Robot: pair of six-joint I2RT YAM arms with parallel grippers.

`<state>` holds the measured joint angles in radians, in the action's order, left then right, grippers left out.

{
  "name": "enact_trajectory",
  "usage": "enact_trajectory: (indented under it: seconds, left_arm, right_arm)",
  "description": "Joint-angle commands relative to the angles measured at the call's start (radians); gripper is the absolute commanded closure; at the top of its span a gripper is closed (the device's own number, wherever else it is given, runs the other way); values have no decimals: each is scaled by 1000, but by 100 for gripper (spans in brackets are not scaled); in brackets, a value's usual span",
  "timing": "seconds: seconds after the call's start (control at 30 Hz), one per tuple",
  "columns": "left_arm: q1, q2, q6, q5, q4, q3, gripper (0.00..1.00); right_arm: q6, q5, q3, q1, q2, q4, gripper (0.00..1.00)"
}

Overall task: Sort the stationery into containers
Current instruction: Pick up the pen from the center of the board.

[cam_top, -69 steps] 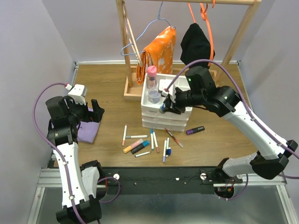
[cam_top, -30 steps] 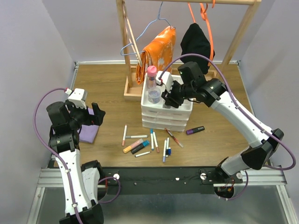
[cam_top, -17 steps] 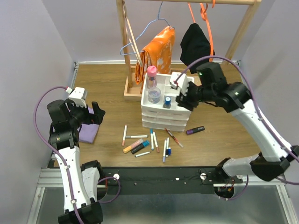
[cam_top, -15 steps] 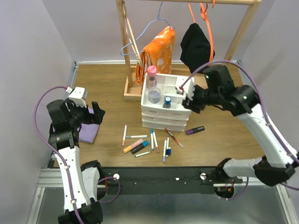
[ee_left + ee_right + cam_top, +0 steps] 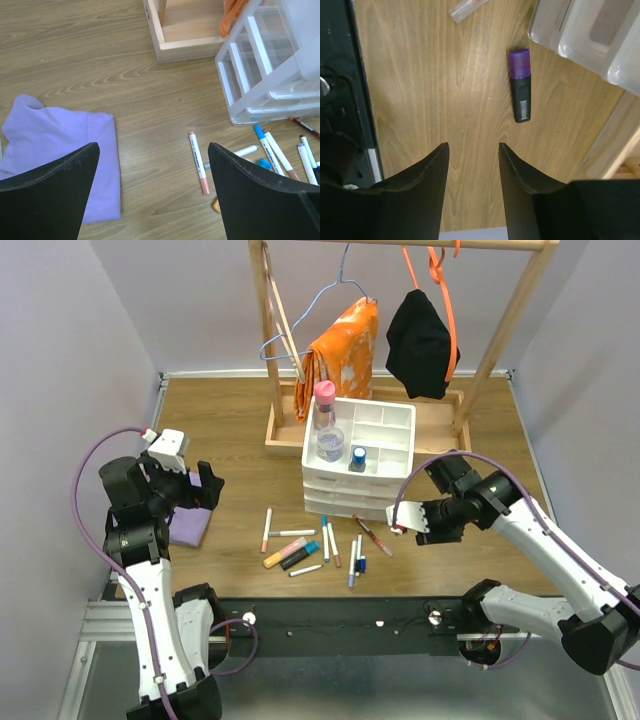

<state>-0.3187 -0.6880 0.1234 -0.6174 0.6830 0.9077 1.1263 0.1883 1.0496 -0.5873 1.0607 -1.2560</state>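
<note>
At the left, the left pincer (image 5: 152, 150) hung wide open and empty above the desk (image 5: 230, 420), over the gap between the purple cloth (image 5: 60, 150) and the pens (image 5: 310, 545). The pens lay scattered just near of the drawer unit (image 5: 350, 502). In the tray (image 5: 400, 410) on top stood a pink-capped bottle (image 5: 324, 405) at the far left and a blue-capped bottle (image 5: 358, 458) in a near compartment. To the right, the right pincer (image 5: 472, 146) hovered partly open, gripping nothing, above a purple-capped black marker (image 5: 521, 92) lying flat beside the unit.
</note>
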Motion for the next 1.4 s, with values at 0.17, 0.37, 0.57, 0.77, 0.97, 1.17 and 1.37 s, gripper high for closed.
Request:
enact_trajectory:
  seconds: [0.17, 0.37, 0.57, 0.77, 0.97, 1.17, 1.37]
  left_arm:
    - [1, 53, 55, 42, 93, 17, 1]
    - [1, 70, 62, 68, 138, 23, 1]
    - [1, 41, 111, 90, 200, 85, 1]
    - [1, 15, 114, 104, 225, 118, 1]
    - [-16, -1, 120, 107, 248, 146, 1]
    - [-48, -19, 98, 85, 247, 160, 1]
    - [-72, -33, 94, 74, 248, 171, 1]
  right_arm:
    - [326, 128, -96, 326, 156, 250, 49]
    - [588, 302, -103, 457, 232, 216, 50]
    - [691, 398, -123, 494, 308, 216, 49]
    - [740, 421, -154, 517, 381, 250, 49]
    - [742, 436, -158, 543, 450, 282, 49]
    - [713, 462, -145, 569, 508, 322, 48]
    - [721, 456, -106, 577, 587, 316, 49]
